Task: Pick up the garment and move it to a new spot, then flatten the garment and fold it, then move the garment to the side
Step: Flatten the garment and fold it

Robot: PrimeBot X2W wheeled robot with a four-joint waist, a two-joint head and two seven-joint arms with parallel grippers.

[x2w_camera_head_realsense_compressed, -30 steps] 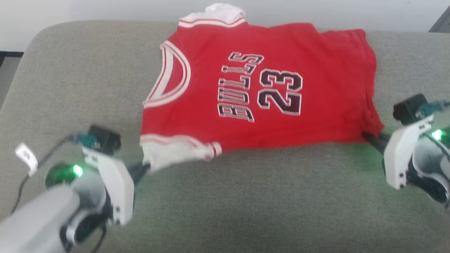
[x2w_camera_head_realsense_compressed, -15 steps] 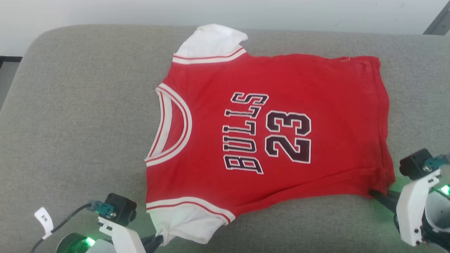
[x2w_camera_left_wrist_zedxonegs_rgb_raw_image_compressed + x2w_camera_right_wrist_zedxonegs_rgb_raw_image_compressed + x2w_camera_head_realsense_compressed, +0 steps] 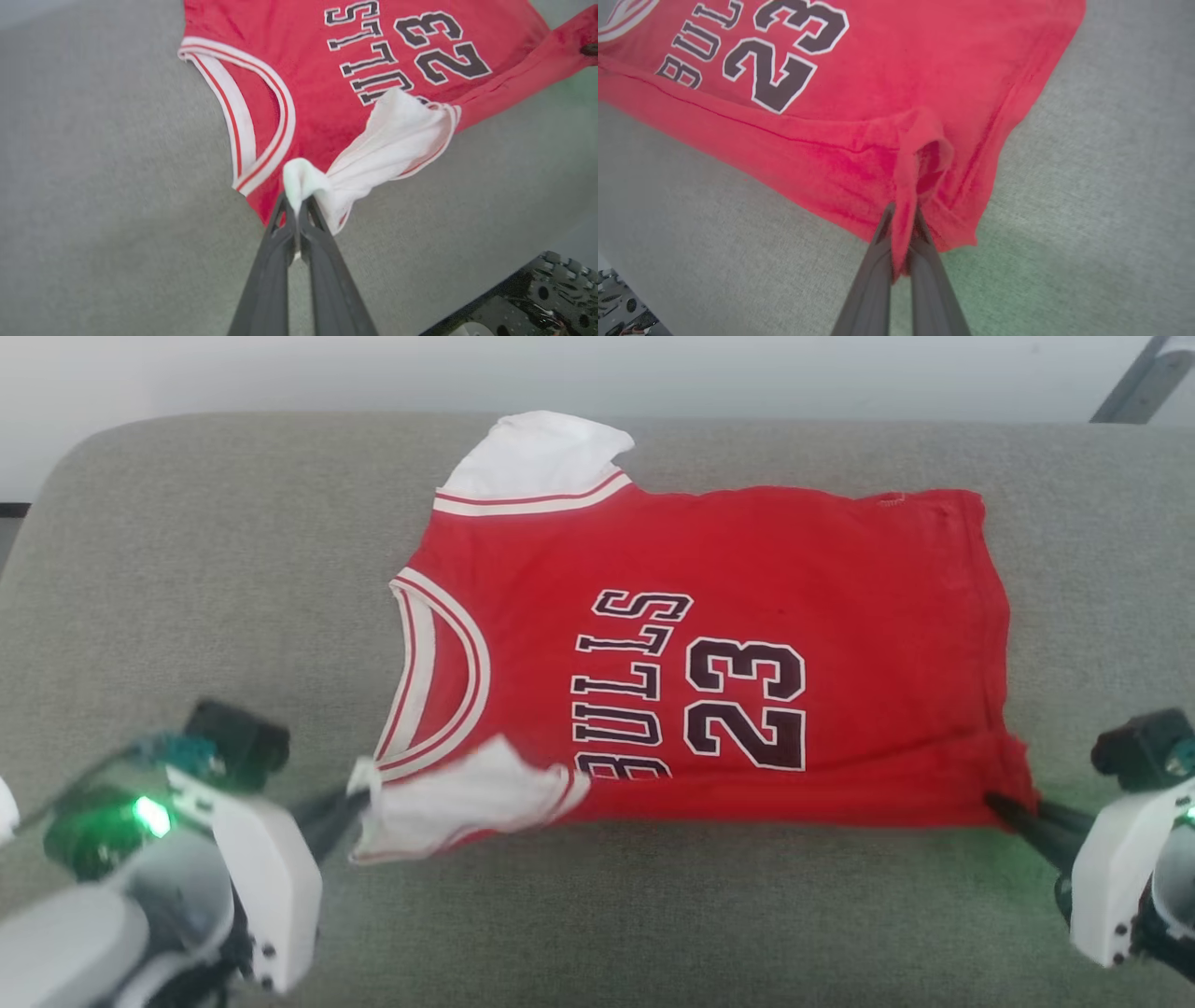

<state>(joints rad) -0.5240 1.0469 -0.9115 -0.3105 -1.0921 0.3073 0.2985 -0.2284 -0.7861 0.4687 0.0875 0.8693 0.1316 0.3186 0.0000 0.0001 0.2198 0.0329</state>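
Garment [image 3: 747,569] lies chest-up across the middle of the frame on the grey cushion [image 3: 187,579]. Left claw [image 3: 358,793], lower left, is clamped tight on its white sleeve [image 3: 467,798]; right claw [image 3: 997,801], lower right, pinches the red hem corner [image 3: 1013,782].

Bright, soft, even light, faint shadows; green glow tints the grey fabric cushion [image 3: 653,915] at its near right corner.

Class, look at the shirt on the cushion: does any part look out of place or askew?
Yes. The near white sleeve, pinched in the left gripper, lies flopped onto the garment, covering part of the lettering. The near hem corner is bunched in the right gripper.
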